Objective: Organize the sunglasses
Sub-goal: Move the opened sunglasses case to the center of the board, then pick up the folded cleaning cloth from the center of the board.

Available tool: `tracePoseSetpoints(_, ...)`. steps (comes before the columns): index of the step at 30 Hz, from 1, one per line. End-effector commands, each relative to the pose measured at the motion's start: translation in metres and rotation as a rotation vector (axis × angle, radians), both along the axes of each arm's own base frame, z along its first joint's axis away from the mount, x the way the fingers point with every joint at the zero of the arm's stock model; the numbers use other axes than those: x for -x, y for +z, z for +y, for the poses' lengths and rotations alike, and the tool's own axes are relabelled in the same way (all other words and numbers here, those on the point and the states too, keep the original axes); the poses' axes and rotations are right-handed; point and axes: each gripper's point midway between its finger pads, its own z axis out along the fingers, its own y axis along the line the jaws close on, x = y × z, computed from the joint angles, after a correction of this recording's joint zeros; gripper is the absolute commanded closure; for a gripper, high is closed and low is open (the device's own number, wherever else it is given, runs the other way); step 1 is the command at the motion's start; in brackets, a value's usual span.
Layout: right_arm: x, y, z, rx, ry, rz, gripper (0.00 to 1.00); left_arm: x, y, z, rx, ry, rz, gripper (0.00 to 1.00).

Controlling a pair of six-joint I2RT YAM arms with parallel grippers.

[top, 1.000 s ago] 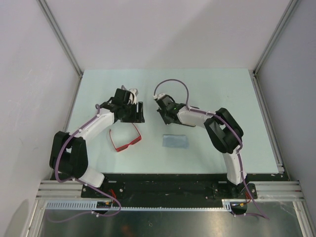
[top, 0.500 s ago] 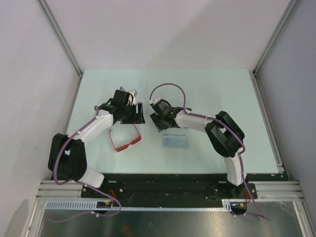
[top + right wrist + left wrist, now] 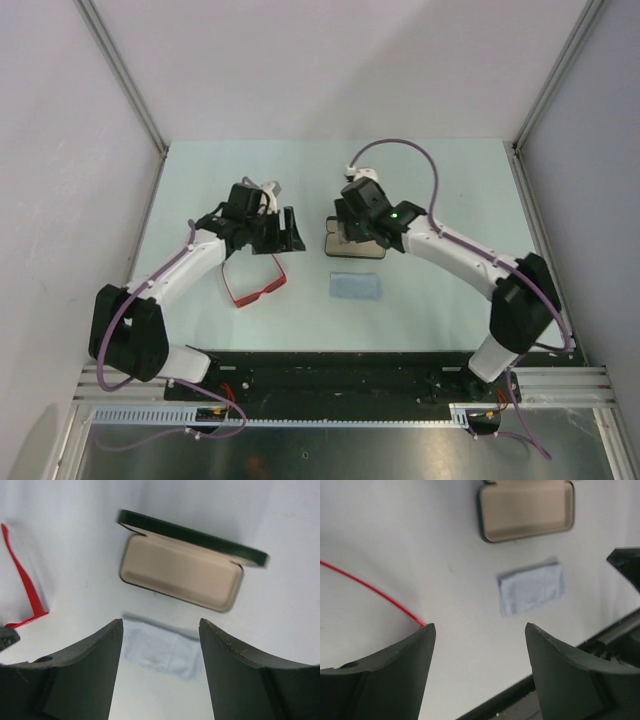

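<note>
Sunglasses (image 3: pixel 255 285) are sitting flat on the table (image 3: pixel 450 200), left of centre and toward the near edge. Red frame, and the arms look unfolded, pointing away from the arm bases. Nobody's holding them.

Just past them is the left gripper (image 3: pixel 284 232). Its fingers are spread wide with nothing in between, only bare tabletop. In the left wrist view one thin red arm of the glasses runs right up to the edge of the left finger (image 3: pixel 395 665). Honestly can't tell if they're touching or not.

Next over, about mid-table, is the case (image 3: pixel 355 246), lying open with the beige lining facing up and the dark lid (image 3: pixel 192 535) swung back on its far side. The right gripper (image 3: pixel 352 228) hangs over the case, jaws apart too, gripping nothing.

The pale blue cloth (image 3: pixel 356 286) lies flat just on the near side of the case, not touching it, and well to the right of the sunglasses.
</note>
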Motion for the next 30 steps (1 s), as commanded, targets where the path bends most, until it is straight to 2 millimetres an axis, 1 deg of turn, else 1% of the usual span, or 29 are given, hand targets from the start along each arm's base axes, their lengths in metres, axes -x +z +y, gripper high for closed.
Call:
tracePoseSetpoints(1, 0.029, -0.003, -0.052, -0.06, -0.223, 0.084, 0.34, 0.027, 0.011, -0.049, 0.11, -0.087, 0.038, 0.21)
tracePoseSetpoints(3, 0.035, -0.005, -0.064, -0.089, -0.26, 0.094, 0.34, 0.032, 0.003, -0.059, 0.102, -0.092, 0.056, 0.22)
tracePoseSetpoints(4, 0.04, -0.001, -0.067, -0.116, -0.27, 0.097, 0.34, 0.037, -0.002, -0.065, 0.098, -0.092, 0.072, 0.22)
tracePoseSetpoints(5, 0.047, -0.012, -0.073, -0.107, -0.277, 0.118, 0.34, 0.039, -0.013, -0.068, 0.094, -0.089, 0.1, 0.24)
tracePoseSetpoints(7, 0.053, -0.016, -0.077, -0.117, -0.283, 0.133, 0.35, 0.045, -0.021, -0.077, 0.117, -0.095, 0.149, 0.28)
tracePoseSetpoints(8, 0.059, -0.021, -0.08, -0.118, -0.287, 0.143, 0.35, 0.047, -0.03, -0.08, 0.116, -0.098, 0.17, 0.3)
tracePoseSetpoints(10, 0.064, -0.027, -0.086, -0.118, -0.303, 0.16, 0.35, 0.051, -0.036, -0.089, 0.129, -0.117, 0.193, 0.36)
tracePoseSetpoints(11, 0.066, -0.029, -0.087, -0.126, -0.31, 0.167, 0.35, 0.054, -0.045, -0.091, 0.121, -0.119, 0.22, 0.36)
tracePoseSetpoints(12, 0.072, -0.038, -0.09, -0.122, -0.314, 0.185, 0.35, 0.056, -0.05, -0.093, 0.118, -0.124, 0.233, 0.38)
tracePoseSetpoints(13, 0.074, -0.041, -0.092, -0.128, -0.32, 0.198, 0.35, 0.058, -0.053, -0.095, 0.115, -0.122, 0.246, 0.39)
tracePoseSetpoints(14, 0.075, -0.04, -0.091, -0.151, -0.324, 0.195, 0.35, 0.058, -0.06, -0.095, 0.102, -0.113, 0.254, 0.39)
tracePoseSetpoints(15, 0.081, -0.049, -0.093, -0.149, -0.322, 0.221, 0.35, 0.061, -0.067, -0.096, 0.09, -0.114, 0.271, 0.39)
tracePoseSetpoints(17, 0.082, -0.054, -0.094, -0.172, -0.328, 0.227, 0.36, 0.061, -0.075, -0.097, 0.081, -0.103, 0.282, 0.41)
tracePoseSetpoints(18, 0.089, -0.061, -0.093, -0.177, -0.321, 0.253, 0.36, 0.063, -0.082, -0.098, 0.072, -0.102, 0.296, 0.42)
tracePoseSetpoints(22, 0.096, -0.073, -0.091, -0.193, -0.321, 0.283, 0.37, 0.062, -0.089, -0.105, 0.071, -0.084, 0.318, 0.43)
tracePoseSetpoints(25, 0.097, -0.079, -0.09, -0.207, -0.325, 0.291, 0.37, 0.061, -0.095, -0.104, 0.057, -0.042, 0.333, 0.44)
tracePoseSetpoints(30, 0.096, -0.085, -0.088, -0.222, -0.33, 0.292, 0.37, 0.056, -0.108, -0.101, 0.003, 0.036, 0.325, 0.48)
